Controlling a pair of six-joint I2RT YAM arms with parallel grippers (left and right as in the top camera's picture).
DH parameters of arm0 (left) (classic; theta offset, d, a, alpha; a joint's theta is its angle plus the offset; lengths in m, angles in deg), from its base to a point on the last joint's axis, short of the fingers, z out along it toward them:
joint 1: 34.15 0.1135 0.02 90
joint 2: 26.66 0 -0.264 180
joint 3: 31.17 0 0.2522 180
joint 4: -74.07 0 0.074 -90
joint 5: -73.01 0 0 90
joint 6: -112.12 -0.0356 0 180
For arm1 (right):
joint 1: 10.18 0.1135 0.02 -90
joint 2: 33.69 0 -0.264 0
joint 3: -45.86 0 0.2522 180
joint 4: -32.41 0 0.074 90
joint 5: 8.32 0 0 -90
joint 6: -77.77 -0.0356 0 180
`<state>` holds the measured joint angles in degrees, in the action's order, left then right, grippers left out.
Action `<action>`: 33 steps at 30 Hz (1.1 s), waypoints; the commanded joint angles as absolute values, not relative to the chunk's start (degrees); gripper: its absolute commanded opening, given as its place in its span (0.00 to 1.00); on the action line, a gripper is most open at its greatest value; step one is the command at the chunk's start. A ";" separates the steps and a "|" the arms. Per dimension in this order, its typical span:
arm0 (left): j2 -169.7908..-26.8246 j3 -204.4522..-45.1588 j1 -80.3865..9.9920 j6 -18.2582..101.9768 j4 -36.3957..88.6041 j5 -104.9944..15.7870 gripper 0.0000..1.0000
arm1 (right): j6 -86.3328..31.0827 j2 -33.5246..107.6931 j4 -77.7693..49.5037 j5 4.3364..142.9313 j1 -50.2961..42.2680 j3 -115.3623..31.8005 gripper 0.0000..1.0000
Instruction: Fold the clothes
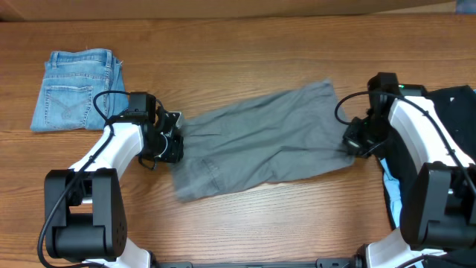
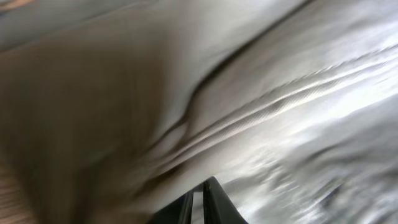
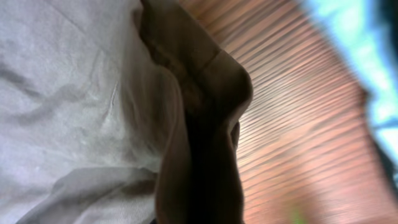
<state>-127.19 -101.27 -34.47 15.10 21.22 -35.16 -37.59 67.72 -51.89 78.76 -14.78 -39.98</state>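
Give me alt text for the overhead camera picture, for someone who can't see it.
A pair of grey shorts lies spread across the middle of a wooden table, with the left hand shut on one end and the right hand at the other. Folded blue denim shorts lie apart on the left side.

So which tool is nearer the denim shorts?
Left. The left tool is at the end of the grey shorts beside the denim shorts; the right tool is at their opposite end, far across the table.

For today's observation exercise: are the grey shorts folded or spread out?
Spread out: the grey shorts lie long and flat on the table; whether one leg overlies the other, cannot tell.
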 commanded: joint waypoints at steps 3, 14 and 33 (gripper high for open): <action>-127.48 -100.92 -34.53 16.63 21.66 -34.40 0.11 | -38.23 66.27 -52.42 85.45 -15.41 -41.31 0.59; -126.03 -112.65 -34.66 14.20 11.32 -45.37 0.15 | -25.42 60.81 -53.22 61.23 -15.39 -43.85 0.54; -135.04 -118.25 -45.17 9.24 19.36 -45.92 0.41 | -30.71 60.77 -44.24 54.43 -11.94 -24.90 0.45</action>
<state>-131.54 -118.73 -44.19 10.81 18.38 -46.09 -29.77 61.73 -45.88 56.64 -12.48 -25.84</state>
